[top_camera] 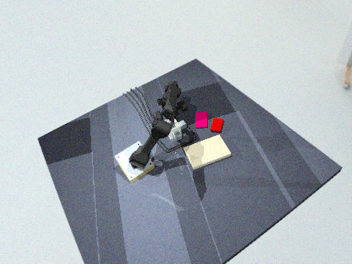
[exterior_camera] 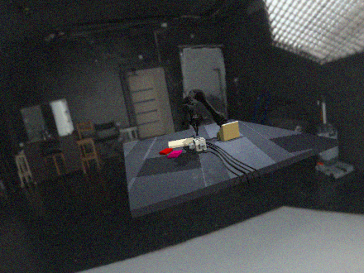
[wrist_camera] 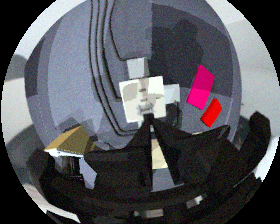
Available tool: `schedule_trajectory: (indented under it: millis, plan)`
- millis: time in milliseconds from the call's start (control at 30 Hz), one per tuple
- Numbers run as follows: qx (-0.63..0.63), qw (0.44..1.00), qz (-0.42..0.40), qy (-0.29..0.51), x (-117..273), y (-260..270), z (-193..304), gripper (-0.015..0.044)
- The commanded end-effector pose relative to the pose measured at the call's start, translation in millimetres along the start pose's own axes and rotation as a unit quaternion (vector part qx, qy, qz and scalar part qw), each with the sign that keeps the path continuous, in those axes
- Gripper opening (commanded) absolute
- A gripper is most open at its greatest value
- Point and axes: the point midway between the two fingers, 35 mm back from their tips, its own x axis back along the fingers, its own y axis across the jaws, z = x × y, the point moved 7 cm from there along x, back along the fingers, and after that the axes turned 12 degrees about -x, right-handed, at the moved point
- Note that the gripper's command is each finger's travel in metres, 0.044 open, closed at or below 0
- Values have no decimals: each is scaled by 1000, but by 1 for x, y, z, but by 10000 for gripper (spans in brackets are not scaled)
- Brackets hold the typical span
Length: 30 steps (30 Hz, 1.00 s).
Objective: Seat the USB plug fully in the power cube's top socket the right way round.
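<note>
The white power cube (top_camera: 174, 134) (exterior_camera: 200, 142) (wrist_camera: 128, 92) stands on the table with dark slots on its top face. My gripper (exterior_camera: 197, 135) (wrist_camera: 150, 121) points down over the cube and is shut on the small grey USB plug (wrist_camera: 145, 107). The plug is at the fingertips, over the near part of the cube's top in the wrist view. Whether its tip is inside the socket or just above it, and which way round it is, I cannot tell. In the top view the arm hides the fingertips and the plug.
Pale plugs (wrist_camera: 137, 67) (wrist_camera: 171, 93) sit at two cube sides, with black cables (wrist_camera: 102, 75) running off. A magenta block (top_camera: 201, 119) (exterior_camera: 174, 154) (wrist_camera: 201, 88), a red block (top_camera: 217, 125) (exterior_camera: 165, 151) (wrist_camera: 211, 113) and a cream slab (top_camera: 208, 151) (exterior_camera: 177, 144) lie near the cube.
</note>
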Motion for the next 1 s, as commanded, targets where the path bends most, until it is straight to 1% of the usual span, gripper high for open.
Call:
schedule_trajectory:
  millis: [0, 967]
  plan:
    - [3, 1000, -2, -2, -1, 1, 0, 0]
    - [4, 1000, -6, -17, -5, 1, 1, 0]
